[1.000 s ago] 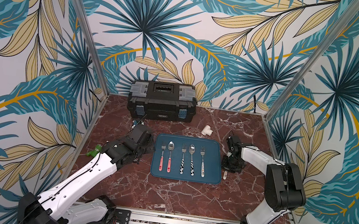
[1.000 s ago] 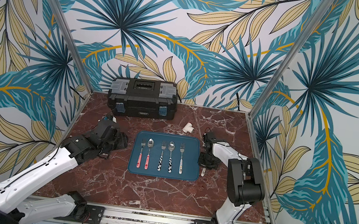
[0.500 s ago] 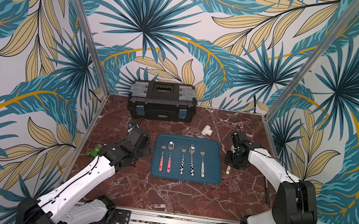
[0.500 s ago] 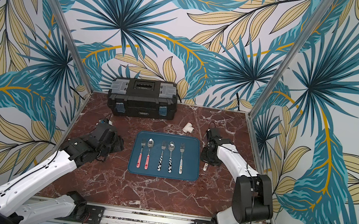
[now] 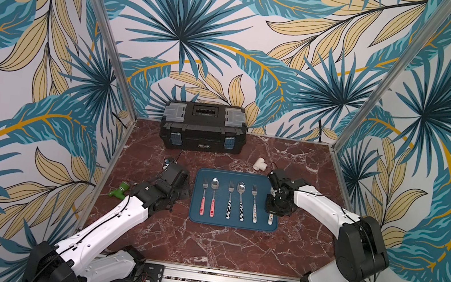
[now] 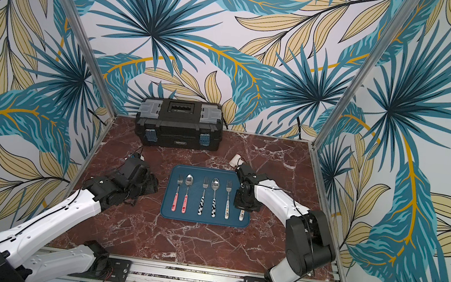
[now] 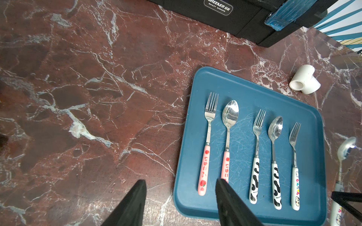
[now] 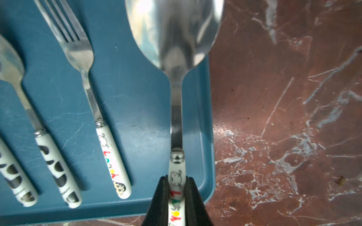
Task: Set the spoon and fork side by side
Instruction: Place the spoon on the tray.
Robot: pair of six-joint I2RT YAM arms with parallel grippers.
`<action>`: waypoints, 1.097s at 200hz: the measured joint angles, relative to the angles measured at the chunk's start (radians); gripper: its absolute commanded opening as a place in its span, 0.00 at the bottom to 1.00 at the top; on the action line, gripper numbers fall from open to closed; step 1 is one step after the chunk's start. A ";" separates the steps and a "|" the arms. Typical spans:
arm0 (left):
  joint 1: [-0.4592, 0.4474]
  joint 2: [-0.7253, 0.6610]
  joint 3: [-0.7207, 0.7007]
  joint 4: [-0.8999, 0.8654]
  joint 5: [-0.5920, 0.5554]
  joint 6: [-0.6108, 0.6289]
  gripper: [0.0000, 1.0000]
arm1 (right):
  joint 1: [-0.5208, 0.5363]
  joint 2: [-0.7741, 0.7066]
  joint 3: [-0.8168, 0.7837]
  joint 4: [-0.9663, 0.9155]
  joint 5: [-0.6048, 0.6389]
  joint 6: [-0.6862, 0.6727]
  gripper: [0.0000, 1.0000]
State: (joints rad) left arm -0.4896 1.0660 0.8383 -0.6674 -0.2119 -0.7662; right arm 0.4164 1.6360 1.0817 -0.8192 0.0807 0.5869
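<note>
Nearest you, a bare stretch of red marble tabletop (image 5: pixel 204 243) runs between the two arm bases, open room in front of the blue tray (image 5: pixel 232 223).

On the tray five pieces lie in a row, handles toward you: a pink-handled fork (image 5: pixel 203 195), a pink-handled spoon (image 5: pixel 213 195), a cow-patterned fork (image 5: pixel 230 198), a cow-patterned spoon (image 5: pixel 241 199) and a white cartoon-handled fork (image 5: pixel 254 202).

Your right gripper (image 8: pixel 176 192) is clamped on the handle of the matching cartoon-handled spoon (image 8: pixel 175 39). In the right wrist view the spoon hangs over the tray's right edge, just beside the white fork, with its bowl overlapping the rim. You cannot tell whether it touches the tray.

Your left gripper (image 7: pixel 181 197) sits just left of the tray with its fingers (image 7: pixel 135 201) parted and nothing between them.

Half a second ago the right arm was out over the marble beyond the tray's right side; it has since swung inward to the edge. The left arm has hardly moved.

In both top views the right gripper covers most of the held spoon; only the handle tip (image 5: pixel 270 220) shows. A green toy (image 5: pixel 119 189) lies near the left wall. Farther back, a white pipe fitting (image 5: pixel 259 164) stands near the tray's far right corner, and a black toolbox (image 5: pixel 203 128) sits against the back wall.
</note>
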 measured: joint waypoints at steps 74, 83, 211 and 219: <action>0.000 0.000 -0.022 0.007 0.015 -0.001 0.61 | 0.009 0.115 0.061 0.011 -0.002 -0.046 0.00; 0.000 0.000 -0.026 0.010 0.018 -0.002 0.61 | 0.011 0.125 0.069 0.011 0.001 -0.053 0.00; 0.000 0.048 -0.038 0.028 0.053 -0.004 0.61 | 0.041 0.182 0.091 0.029 -0.018 -0.067 0.00; 0.000 0.050 -0.038 0.028 0.056 -0.004 0.61 | 0.043 0.182 0.091 0.029 -0.018 -0.067 0.00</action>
State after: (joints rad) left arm -0.4896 1.1160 0.8005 -0.6392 -0.1562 -0.7704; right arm 0.4591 1.8175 1.1728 -0.7898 0.0631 0.5201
